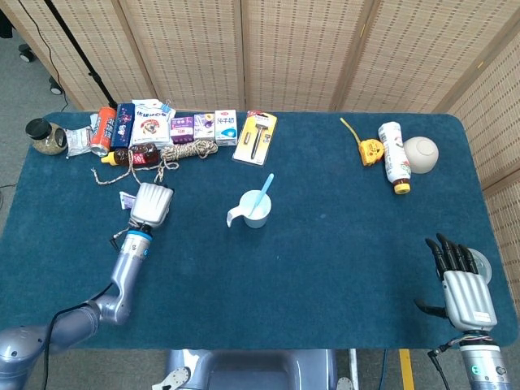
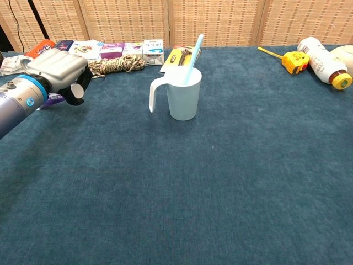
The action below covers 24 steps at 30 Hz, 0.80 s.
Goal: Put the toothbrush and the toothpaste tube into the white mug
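Your left hand point(image 1: 152, 203) is at the left side of the table point(image 1: 341, 268), its fingers curled around the toothpaste tube point(image 2: 77, 94). In the chest view the tube's white cap pokes out below the hand, and a strip of purple shows behind the wrist. The hand and tube sit just in front of the row of clutter along the far edge: a red can point(image 1: 104, 128), small boxes point(image 1: 203, 127), a brown bottle point(image 1: 138, 154) and a coil of rope point(image 1: 188, 150).

Right of your left hand, well apart from it, the white mug point(image 1: 255, 209) stands upright near the middle of the table, its handle facing left. The blue toothbrush point(image 1: 263, 193) is already in it, leaning toward the far right with its top above the rim.

Behind the mug lies a razor on a yellow card point(image 1: 256, 137). Further right, by the far edge, are a yellow tape measure point(image 1: 370, 151), a white bottle point(image 1: 395, 157) on its side and a pale bowl point(image 1: 421, 153).

Your right hand point(image 1: 463, 284) is at the near right corner, holding nothing, fingers straight and slightly apart.
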Motion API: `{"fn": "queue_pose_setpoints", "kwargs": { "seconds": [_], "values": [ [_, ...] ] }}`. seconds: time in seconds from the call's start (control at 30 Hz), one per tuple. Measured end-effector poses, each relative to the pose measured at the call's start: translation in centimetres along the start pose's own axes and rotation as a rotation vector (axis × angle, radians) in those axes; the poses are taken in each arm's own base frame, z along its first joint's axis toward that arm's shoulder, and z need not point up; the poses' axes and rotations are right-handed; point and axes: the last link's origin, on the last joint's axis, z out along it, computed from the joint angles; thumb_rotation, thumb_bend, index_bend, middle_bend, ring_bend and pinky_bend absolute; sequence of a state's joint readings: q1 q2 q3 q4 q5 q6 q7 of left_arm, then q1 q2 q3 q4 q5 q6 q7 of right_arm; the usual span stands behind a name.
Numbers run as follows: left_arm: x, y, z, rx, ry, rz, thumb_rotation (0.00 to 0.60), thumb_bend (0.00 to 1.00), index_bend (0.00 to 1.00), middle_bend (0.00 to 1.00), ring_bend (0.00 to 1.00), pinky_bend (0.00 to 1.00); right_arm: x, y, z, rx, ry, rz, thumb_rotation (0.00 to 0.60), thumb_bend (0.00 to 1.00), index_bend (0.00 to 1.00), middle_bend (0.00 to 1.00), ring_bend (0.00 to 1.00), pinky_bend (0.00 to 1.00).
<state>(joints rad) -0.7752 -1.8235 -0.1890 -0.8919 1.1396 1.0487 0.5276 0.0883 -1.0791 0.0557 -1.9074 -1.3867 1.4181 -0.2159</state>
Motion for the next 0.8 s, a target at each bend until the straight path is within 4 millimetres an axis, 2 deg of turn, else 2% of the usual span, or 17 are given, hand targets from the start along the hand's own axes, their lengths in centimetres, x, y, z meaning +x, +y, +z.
{"fn": "queue_pose_setpoints", "kwargs": {
  "seconds": [0.17, 0.27, 0.4, 0.43, 0.5, 0.8],
  "values": [
    [0.8, 0.0, -0.5, -0.009, 0.009, -0.004, 0.600, 0.55, 0.87, 0.61, 0.61, 0.70, 0.0, 0.0, -0.1, 0.002, 0.001, 0.002, 0.600, 0.00, 0.00, 0.00, 0.00, 0.00],
    [1.1, -0.2, -0.8, -0.012, 0.006, 0.004, 0.600, 0.69, 0.87, 0.61, 0.60, 0.70, 0.1, -0.1, -0.1, 0.002, 0.000, 0.004, 0.600, 0.00, 0.00, 0.00, 0.00, 0.00],
    [1.0, -0.3, -1.0, -0.017, -0.020, 0.020, 0.600, 0.95, 0.84, 0.59, 0.59, 0.70, 0.2, 0.0, -0.1, 0.001, 0.004, 0.007, 0.600, 0.00, 0.00, 0.00, 0.00, 0.00],
    [1.0, -0.3, -1.0, -0.017, -0.027, 0.023, 0.600, 0.98, 0.83, 0.59, 0.59, 0.70, 0.2, 0.0, -0.1, 0.001, 0.005, 0.008, 0.600, 0.00, 0.00, 0.00, 0.00, 0.00],
    [0.9, -0.4, -1.1, -0.016, -0.037, 0.027, 0.600, 1.00, 0.84, 0.59, 0.59, 0.70, 0.3, 0.1, -0.1, -0.001, 0.006, 0.009, 0.600, 0.00, 0.00, 0.00, 0.00, 0.00],
    [1.9, -0.4, -1.4, -0.024, -0.009, -0.008, 0.600, 1.00, 0.85, 0.61, 0.61, 0.70, 0.2, 0.1, -0.1, -0.001, 0.005, 0.009, 0.600, 0.00, 0.00, 0.00, 0.00, 0.00]
  ]
}}
